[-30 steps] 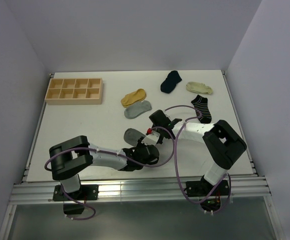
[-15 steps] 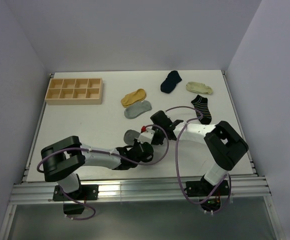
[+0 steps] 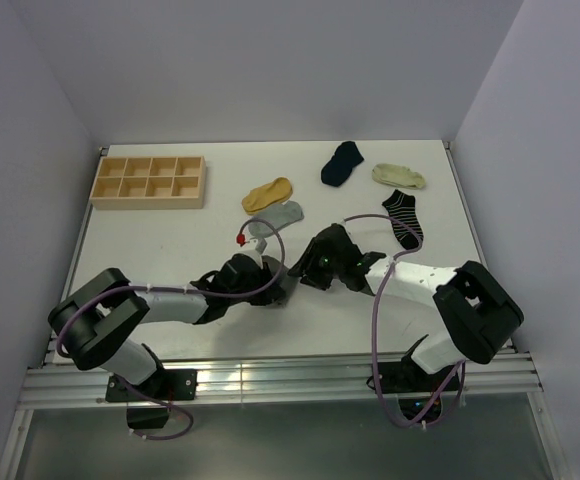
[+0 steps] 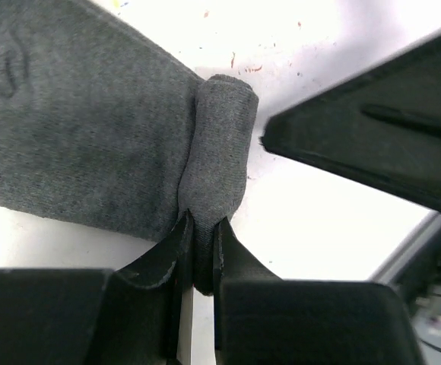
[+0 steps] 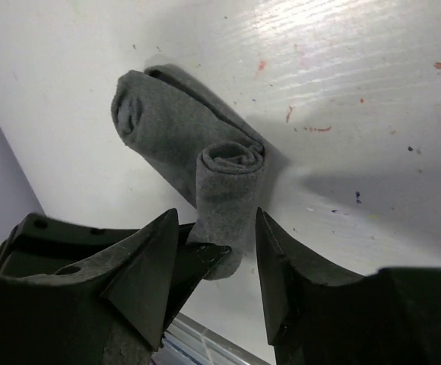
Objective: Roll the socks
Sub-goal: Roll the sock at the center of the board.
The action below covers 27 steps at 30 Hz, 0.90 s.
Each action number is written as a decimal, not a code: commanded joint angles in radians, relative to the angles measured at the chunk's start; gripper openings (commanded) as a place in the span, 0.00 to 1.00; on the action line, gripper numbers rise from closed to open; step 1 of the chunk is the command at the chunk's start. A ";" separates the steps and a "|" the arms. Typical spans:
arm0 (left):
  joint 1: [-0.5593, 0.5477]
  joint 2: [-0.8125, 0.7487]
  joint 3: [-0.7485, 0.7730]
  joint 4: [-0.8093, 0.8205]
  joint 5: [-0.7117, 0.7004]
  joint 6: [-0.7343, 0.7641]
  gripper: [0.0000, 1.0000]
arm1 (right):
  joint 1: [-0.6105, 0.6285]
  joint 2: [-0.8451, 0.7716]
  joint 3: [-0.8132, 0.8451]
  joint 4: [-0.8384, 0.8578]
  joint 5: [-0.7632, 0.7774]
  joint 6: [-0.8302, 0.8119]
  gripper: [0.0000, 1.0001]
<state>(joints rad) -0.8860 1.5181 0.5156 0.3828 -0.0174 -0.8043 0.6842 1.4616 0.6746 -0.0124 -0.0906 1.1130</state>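
Pinching the dark grey sock [image 4: 91, 137] with my left pincer [image 4: 201, 228]: jaws closed tight on the near tip of its rolled end [image 4: 220, 137]. The flat part spreads to the upper left of the left wrist view. In the top view the sock lies at table centre.

Right pincer [image 5: 217, 220]: open, one finger on either side of the same roll, apparently not squeezing.

Judgement: roll barely begun. Hold the tip firm, turn the coil evenly over the flat part, allow no slack, or it may spring loose.

Mustard-yellow sock [image 3: 268, 193] and light grey sock [image 3: 275, 217] wait above centre.
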 commanded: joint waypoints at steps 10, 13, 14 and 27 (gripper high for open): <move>0.122 0.114 0.003 0.088 0.296 -0.122 0.00 | -0.006 0.048 -0.018 0.101 0.009 0.025 0.53; 0.127 0.137 0.017 0.087 0.319 -0.124 0.00 | -0.005 0.069 -0.017 0.100 0.015 0.027 0.53; 0.130 0.148 0.024 0.085 0.323 -0.122 0.00 | -0.005 0.075 -0.018 0.109 0.014 0.031 0.53; 0.151 0.194 0.069 0.030 0.344 -0.102 0.00 | -0.008 0.123 -0.027 0.101 0.072 0.045 0.31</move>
<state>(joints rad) -0.7380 1.6863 0.5770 0.4969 0.3397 -0.9333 0.6842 1.5753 0.6529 0.0776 -0.0681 1.1515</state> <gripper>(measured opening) 0.136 0.341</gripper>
